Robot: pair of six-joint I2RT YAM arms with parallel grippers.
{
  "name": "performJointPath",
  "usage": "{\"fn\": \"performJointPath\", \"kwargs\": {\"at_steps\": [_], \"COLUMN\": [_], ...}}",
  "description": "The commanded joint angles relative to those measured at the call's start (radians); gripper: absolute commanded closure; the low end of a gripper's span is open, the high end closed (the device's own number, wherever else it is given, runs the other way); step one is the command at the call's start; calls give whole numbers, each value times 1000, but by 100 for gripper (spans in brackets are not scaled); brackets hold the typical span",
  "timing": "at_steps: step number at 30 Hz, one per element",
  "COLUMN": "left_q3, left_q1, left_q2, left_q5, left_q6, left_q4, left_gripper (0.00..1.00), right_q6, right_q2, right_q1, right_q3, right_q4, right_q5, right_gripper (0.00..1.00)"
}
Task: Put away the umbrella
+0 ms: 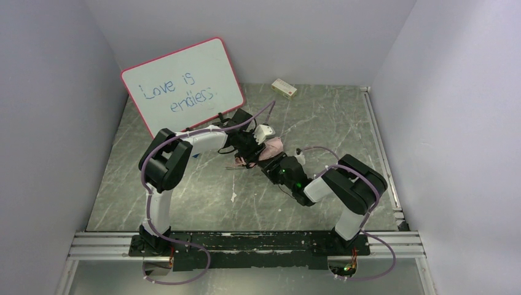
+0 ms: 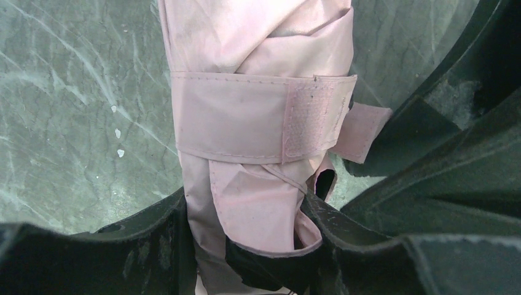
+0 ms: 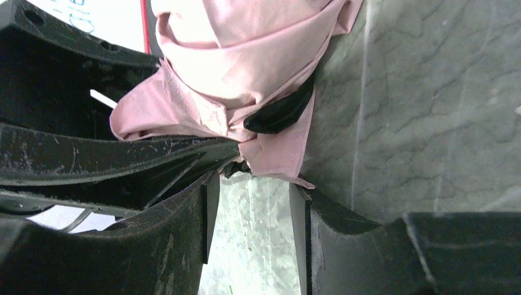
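Left pincer point(image 2: 246, 209) first: pressed in on the pale pink folded fabric umbrella point(image 2: 258, 74). The bundle is wedged btwn its fingers and runs straight ahead of it, over the grey marbled tabletop point(image 2: 74, 123). Just ahead of the tips, the pink strap point(image 2: 233, 126) wraps the bundle. Its velcro patch point(image 2: 310, 117) is bare and the tab end pokes out sideways, so prob not fastened.

Right pincer point(image 3: 258, 203): spread, table showing thru the gap, loose hem right at its mouth, nothing nipped.

Risks: if the left grip slackens, the canopy unrolls, since nothing's stuck down. Right closing here prob grabs hem, not tab.

Left wrist cam alone shows strap + velcro. Both wrist cams show black lining point(image 3: 279, 114) peeping out. Top cam shows neither, only both arms meeting mid-table.
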Motion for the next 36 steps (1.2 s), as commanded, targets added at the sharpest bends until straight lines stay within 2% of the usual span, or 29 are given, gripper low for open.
{"fn": "performJointPath", "kwargs": {"at_steps": [1, 11, 16, 19, 31, 34, 36], "left_q3": [-44, -37, -36, -36, -36, -38, -36], "left_q1": [-12, -12, -10, -12, -11, -12, -13], "left_q2": [101, 107, 109, 108, 107, 106, 107], "left_q5": [-122, -120, -118, -121, -123, -125, -130], "left_q6": [20, 21, 22, 21, 22, 21, 20], "left_q4": [-62, -67, -69, -69, -70, -68, -68], "left_gripper": [95, 95, 95, 95, 95, 95, 95], "right_q6": [-18, -32, -41, -47, -79, -89, -98], "right_q2": [46, -9, -2, 11, -14, -14, -14], "right_q1": [-15, -15, -21, -22, -21, -21, -21], "right_q3": [-25, -56, -84, -82, -82, -91, -101], "right_q4": [-205, -211, -140, -115, -146, -128, -113], "right_q5": [105, 172, 163, 145, 170, 169, 168], "right_gripper": [49, 49, 49, 53, 76, 87, 100]}}
